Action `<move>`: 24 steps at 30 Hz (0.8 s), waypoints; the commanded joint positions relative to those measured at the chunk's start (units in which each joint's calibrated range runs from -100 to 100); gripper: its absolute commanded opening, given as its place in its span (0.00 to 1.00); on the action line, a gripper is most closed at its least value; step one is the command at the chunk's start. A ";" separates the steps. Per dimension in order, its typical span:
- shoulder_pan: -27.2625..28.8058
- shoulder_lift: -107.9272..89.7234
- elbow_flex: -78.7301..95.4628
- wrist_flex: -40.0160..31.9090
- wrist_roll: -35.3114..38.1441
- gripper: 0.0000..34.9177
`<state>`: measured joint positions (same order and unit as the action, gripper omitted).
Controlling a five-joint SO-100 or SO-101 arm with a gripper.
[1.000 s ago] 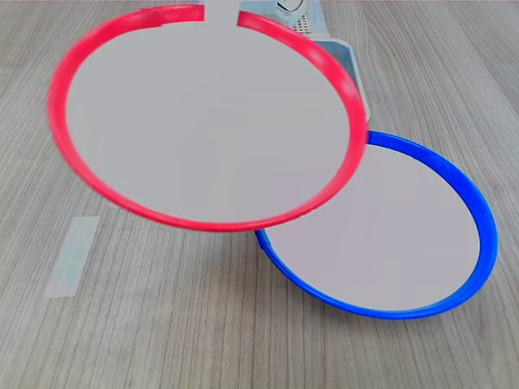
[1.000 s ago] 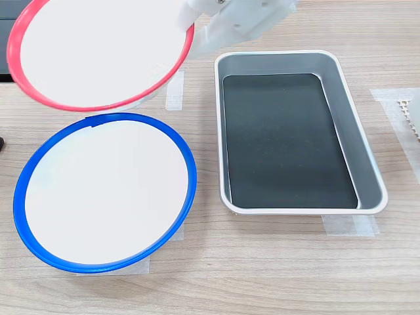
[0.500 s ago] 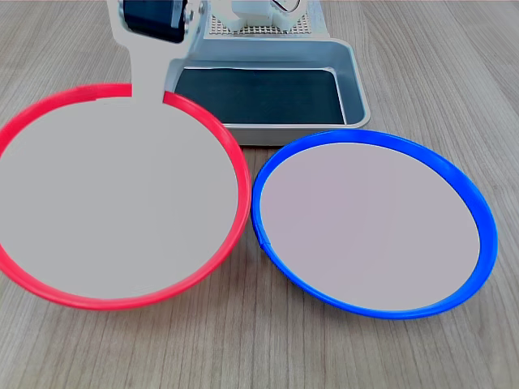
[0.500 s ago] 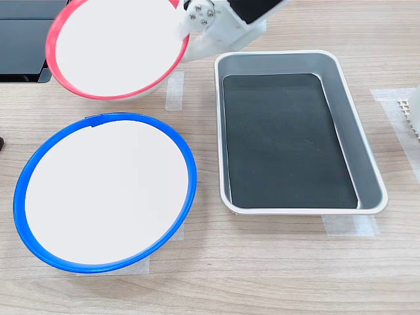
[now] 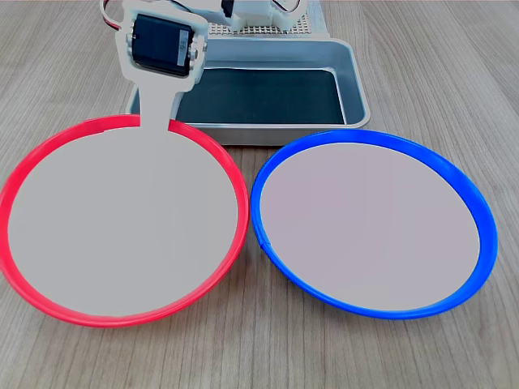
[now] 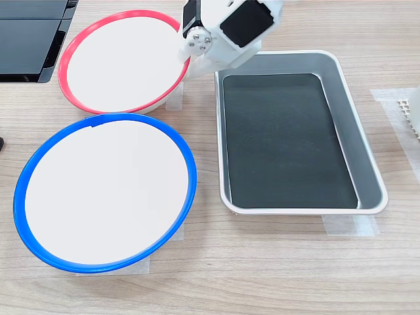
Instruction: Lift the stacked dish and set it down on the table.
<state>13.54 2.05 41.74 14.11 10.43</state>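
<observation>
My end effector (image 6: 187, 51) is clamped on the red dish (image 5: 122, 219) at its rim; the dish looks set on the bench (image 5: 243, 348), beside the blue dish (image 5: 373, 219), no longer stacked. Placing step; next I release and lift clear.

wood-grain table (image 6: 275, 275), couple pale tape strips (image 6: 348, 225) stuck on it. sitting on it: red-rimmed dish (image 6: 118, 60), blue-rimmed dish (image 6: 105, 190), grey metal tray (image 6: 367, 157).

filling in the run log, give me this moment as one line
gripper: shut on red-rimmed dish rim | dish: down beside blue-rimmed dish, apart | metal tray: empty | stage: release pending
</observation>
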 commanded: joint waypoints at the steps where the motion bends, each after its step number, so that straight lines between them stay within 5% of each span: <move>1: -1.16 -1.49 -0.55 0.95 0.88 0.01; 3: -1.16 -2.60 0.00 1.94 1.12 0.03; 5: -1.07 -3.88 0.09 3.84 1.17 0.18; 8: -0.98 -5.93 0.54 6.48 1.27 0.26; 16: -0.32 -14.80 1.27 16.14 2.98 0.25; 24: -3.14 -36.54 6.37 33.06 4.54 0.23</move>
<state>12.39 -22.68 46.64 40.05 14.63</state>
